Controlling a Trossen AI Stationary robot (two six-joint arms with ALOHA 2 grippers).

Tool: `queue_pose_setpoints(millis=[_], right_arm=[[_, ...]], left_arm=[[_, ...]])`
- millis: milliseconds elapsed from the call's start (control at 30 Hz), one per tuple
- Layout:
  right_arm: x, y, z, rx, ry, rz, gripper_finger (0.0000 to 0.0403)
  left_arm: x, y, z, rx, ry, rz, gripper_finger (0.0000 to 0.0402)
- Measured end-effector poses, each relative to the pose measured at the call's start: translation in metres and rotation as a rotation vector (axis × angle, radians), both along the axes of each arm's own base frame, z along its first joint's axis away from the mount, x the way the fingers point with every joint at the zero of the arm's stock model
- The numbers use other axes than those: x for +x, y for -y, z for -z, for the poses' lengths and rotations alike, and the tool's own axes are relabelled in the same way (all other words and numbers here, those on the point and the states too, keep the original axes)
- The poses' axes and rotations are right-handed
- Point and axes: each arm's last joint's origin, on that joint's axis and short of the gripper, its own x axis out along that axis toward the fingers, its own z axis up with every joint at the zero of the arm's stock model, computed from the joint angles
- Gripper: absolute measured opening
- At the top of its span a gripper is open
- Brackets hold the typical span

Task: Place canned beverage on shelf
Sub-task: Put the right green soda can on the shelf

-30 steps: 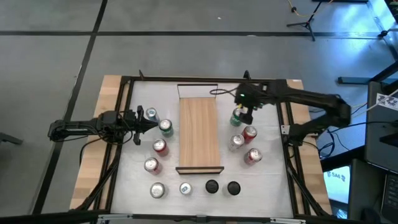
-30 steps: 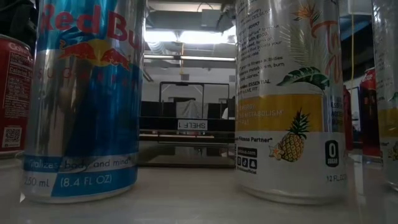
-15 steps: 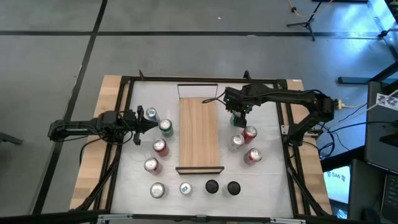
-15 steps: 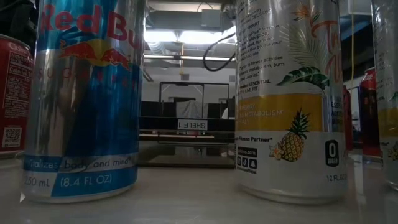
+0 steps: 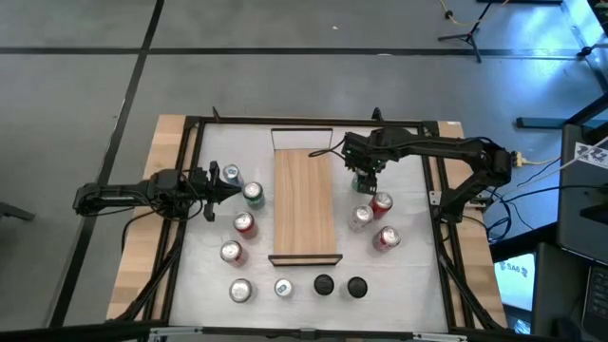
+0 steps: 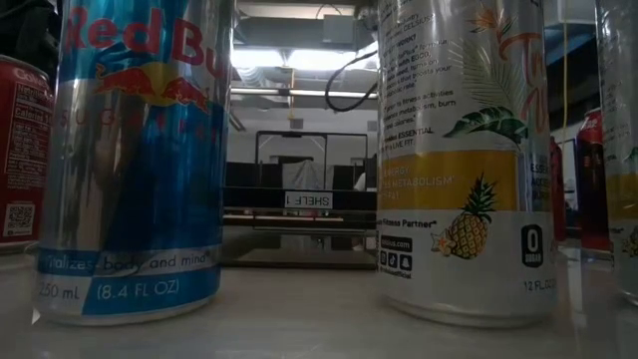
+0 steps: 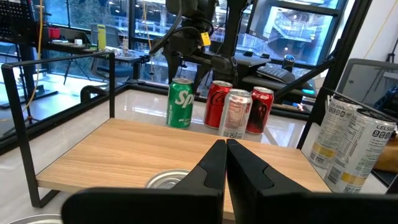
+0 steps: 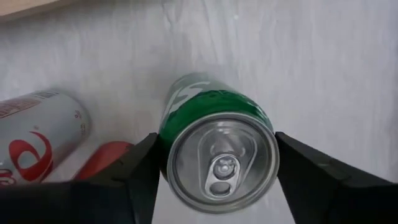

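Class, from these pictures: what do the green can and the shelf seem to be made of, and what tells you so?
Green can: apparently aluminium, with a bare, shiny silver lid, a pull tab and a glossy printed wall. The right gripper stands on either side of it.
Shelf: light wood or wood-look laminate, matt, with visible grain; its thin dark end frames look like metal.

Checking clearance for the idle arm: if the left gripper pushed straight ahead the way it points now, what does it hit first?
Probably the shelf. The left gripper sits shut, aimed across the plank; a can top lies just ahead but looks off to one side. Beyond the plank stands the green can. Depth is hard to judge.
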Motion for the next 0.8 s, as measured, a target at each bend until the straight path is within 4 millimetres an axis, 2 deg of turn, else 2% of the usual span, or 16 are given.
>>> queue_pose_setpoints(millis=[800], right_arm=[[0.0041,0.0004,0.0017,0.006,0.032,-0.003,0.0309]], left_arm=[[0.0,0.0,0.0,0.0,0.0,0.0,0.0006]])
